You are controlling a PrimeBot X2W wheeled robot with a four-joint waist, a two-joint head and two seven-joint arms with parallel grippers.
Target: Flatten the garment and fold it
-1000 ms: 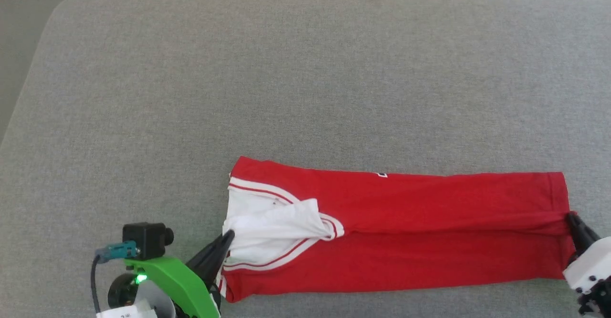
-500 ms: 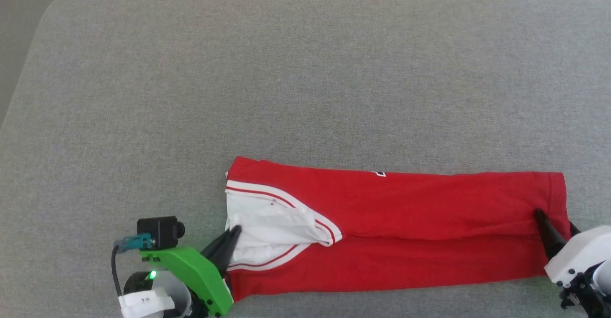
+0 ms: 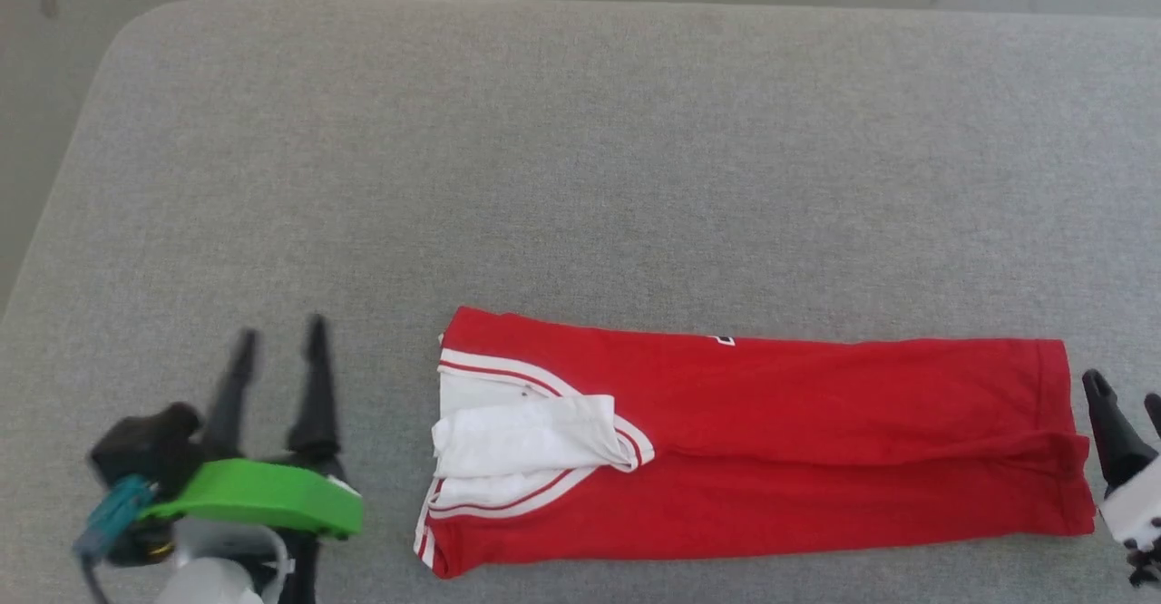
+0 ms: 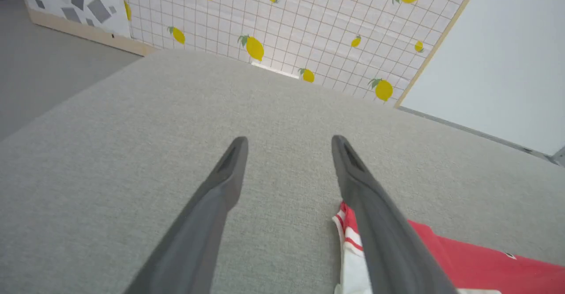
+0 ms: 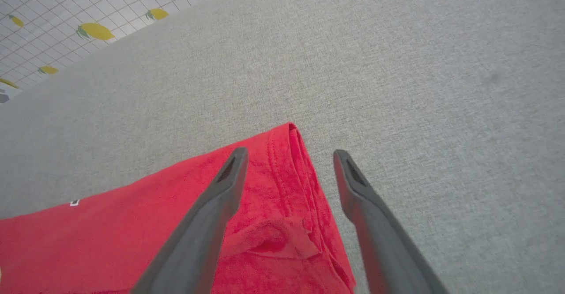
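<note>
Okay, garment [image 3: 816, 459] lies flat as a long narrow strip near the front edge of the grey surface [image 3: 580, 178], right of middle. Long axis runs left-right. Sleeve end points to robot's left, white sleeve [image 3: 526, 436] folded on top. Hem end sits close to the right edge.

Left gripper [image 3: 279, 334]: fingers spread, nothing held, over bare surface well to the left of the sleeve end. In the left wrist view the left gripper [image 4: 289, 141] points past the garment [image 4: 463, 267], which sits off to its right.

Right gripper [image 3: 1123, 391]: also spread and empty, just beside the hem end. In the right wrist view the right gripper [image 5: 289, 152] straddles the hem edge of the garment [image 5: 110, 232], one finger over red cloth, one over grey. Cannot tell if it touches.

Judgement: lengthwise folds look done and an end-to-end fold is left. Right arm is nearer, already at the hem. Left would have to move right to reach the sleeve end. Small pucker at the hem may need smoothing.
</note>
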